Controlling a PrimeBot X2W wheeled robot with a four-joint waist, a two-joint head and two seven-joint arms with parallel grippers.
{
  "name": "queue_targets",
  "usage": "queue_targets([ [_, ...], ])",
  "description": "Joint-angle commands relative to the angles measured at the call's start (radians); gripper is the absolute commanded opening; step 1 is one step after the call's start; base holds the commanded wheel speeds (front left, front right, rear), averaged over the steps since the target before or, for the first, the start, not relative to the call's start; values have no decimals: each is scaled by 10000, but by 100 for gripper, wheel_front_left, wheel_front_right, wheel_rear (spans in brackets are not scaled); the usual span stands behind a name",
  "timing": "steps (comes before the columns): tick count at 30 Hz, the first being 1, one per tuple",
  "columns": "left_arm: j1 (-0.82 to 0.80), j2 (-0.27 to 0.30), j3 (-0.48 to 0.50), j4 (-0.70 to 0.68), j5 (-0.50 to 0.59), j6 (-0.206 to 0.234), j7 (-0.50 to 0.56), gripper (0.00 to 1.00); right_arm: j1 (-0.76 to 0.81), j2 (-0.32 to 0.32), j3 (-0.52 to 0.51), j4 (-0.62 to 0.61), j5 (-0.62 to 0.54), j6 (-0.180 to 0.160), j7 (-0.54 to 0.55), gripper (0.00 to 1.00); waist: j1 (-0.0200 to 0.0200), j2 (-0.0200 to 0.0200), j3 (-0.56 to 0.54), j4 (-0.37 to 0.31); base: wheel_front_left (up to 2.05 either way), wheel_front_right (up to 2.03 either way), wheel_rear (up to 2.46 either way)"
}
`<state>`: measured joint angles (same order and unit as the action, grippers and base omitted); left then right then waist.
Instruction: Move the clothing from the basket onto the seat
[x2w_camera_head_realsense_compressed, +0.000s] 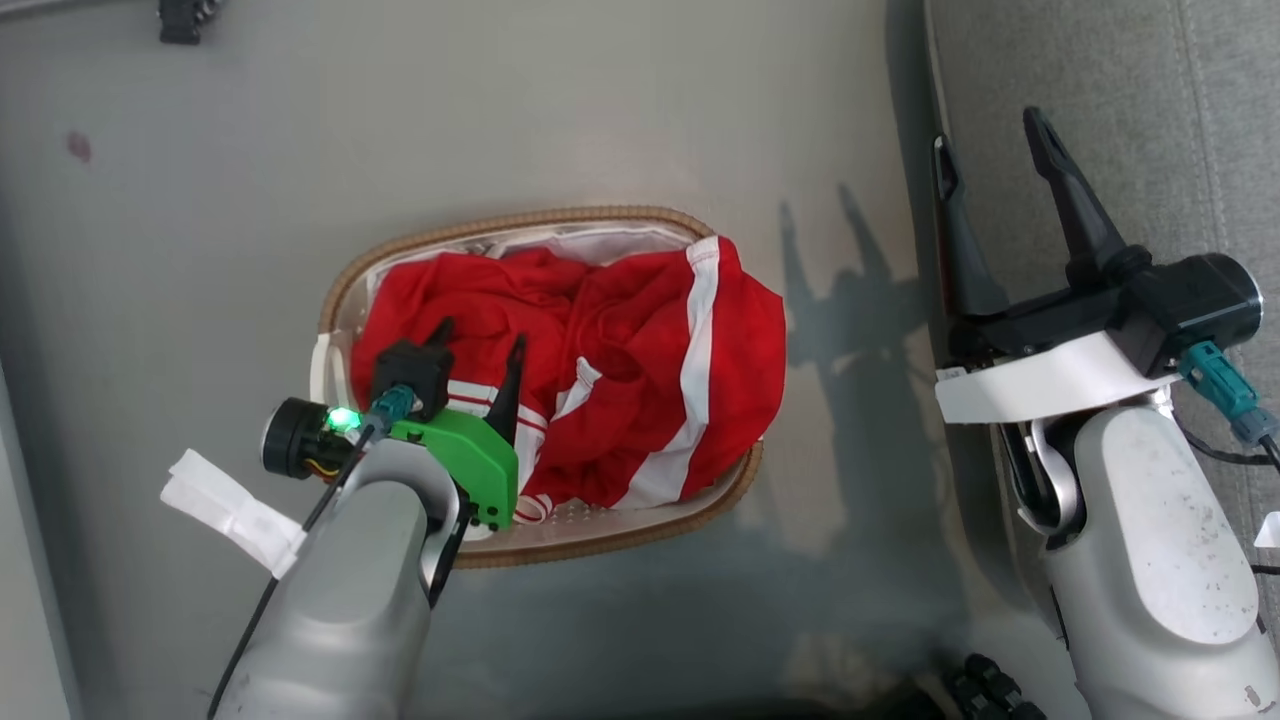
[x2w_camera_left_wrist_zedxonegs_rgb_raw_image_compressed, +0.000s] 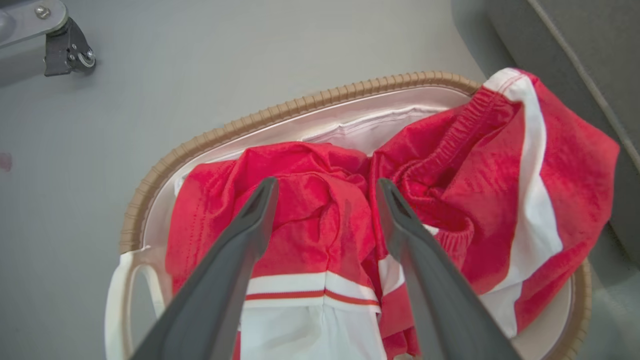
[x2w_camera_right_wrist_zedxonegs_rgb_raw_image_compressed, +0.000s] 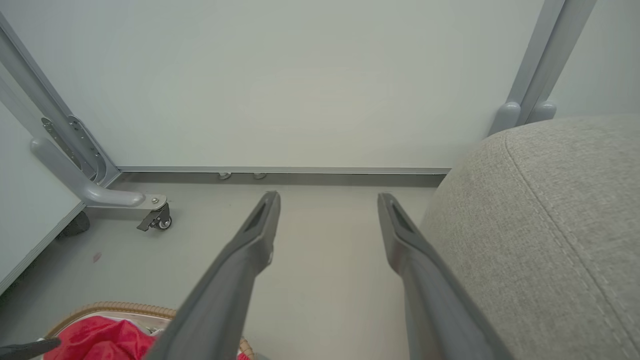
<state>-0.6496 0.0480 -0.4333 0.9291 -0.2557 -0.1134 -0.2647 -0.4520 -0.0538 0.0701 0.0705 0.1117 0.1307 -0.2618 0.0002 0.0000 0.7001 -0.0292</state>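
Observation:
Red clothing (x2w_camera_head_realsense_compressed: 600, 370) with white stripes fills the basket (x2w_camera_head_realsense_compressed: 530, 218), a white tub with a brown woven rim on the grey floor; one piece hangs over its right rim. My left gripper (x2w_camera_head_realsense_compressed: 480, 335) hovers open over the pile's left part, nothing between its fingers. From the left wrist, the clothing (x2w_camera_left_wrist_zedxonegs_rgb_raw_image_compressed: 320, 210) lies just past the open left gripper (x2w_camera_left_wrist_zedxonegs_rgb_raw_image_compressed: 325, 186), inside the basket (x2w_camera_left_wrist_zedxonegs_rgb_raw_image_compressed: 250, 120). My right gripper (x2w_camera_head_realsense_compressed: 990, 140) stands open and empty at the edge of the grey seat (x2w_camera_head_realsense_compressed: 1180, 130). In the right wrist view the right gripper (x2w_camera_right_wrist_zedxonegs_rgb_raw_image_compressed: 327, 197) is beside the seat (x2w_camera_right_wrist_zedxonegs_rgb_raw_image_compressed: 550, 225).
A white wall panel (x2w_camera_right_wrist_zedxonegs_rgb_raw_image_compressed: 280, 85) on a grey frame with a caster wheel (x2w_camera_right_wrist_zedxonegs_rgb_raw_image_compressed: 160, 220) stands beyond the basket. A second caster (x2w_camera_left_wrist_zedxonegs_rgb_raw_image_compressed: 70, 50) sits at the floor's far left. Bare grey floor lies between basket and seat.

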Motion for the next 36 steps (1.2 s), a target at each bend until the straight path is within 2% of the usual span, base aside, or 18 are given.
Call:
queue_targets([
  [1,-273,47,-21,127,-74,72,3,100,-142,-19,1,-85,-57,1,-48,100,-2,0,527,-192,0,0,0],
  [12,-1237,80,-101,1202,229,9,4,100,-401,10,46,-351,-82,1,-48,100,-2,0,1415,-669,0,0,0],
  [23,-1994,206,-259,2795,419,47,4,100,-511,17,197,-342,229,1,-48,100,-2,0,1730,-1116,0,0,0],
  [24,-2046,203,-295,2893,436,42,4,84,-528,18,210,-321,274,1,-48,100,-2,0,1735,-1152,0,0,0],
  [25,-2090,215,-333,2952,485,65,4,36,-532,17,215,-303,297,1,-48,100,-2,0,1732,-1178,0,0,0],
  [26,-2082,213,-312,3005,446,68,4,0,-535,17,220,-272,306,1,-48,100,-2,0,1713,-1200,0,0,0],
  [30,-1906,208,-372,3185,396,33,4,0,-548,12,254,-173,375,1,-48,100,-2,0,1455,-1291,0,0,0],
  [36,-1188,203,-148,2767,116,32,4,0,-301,11,286,72,486,1,-48,100,-2,0,478,-1277,0,0,0],
])
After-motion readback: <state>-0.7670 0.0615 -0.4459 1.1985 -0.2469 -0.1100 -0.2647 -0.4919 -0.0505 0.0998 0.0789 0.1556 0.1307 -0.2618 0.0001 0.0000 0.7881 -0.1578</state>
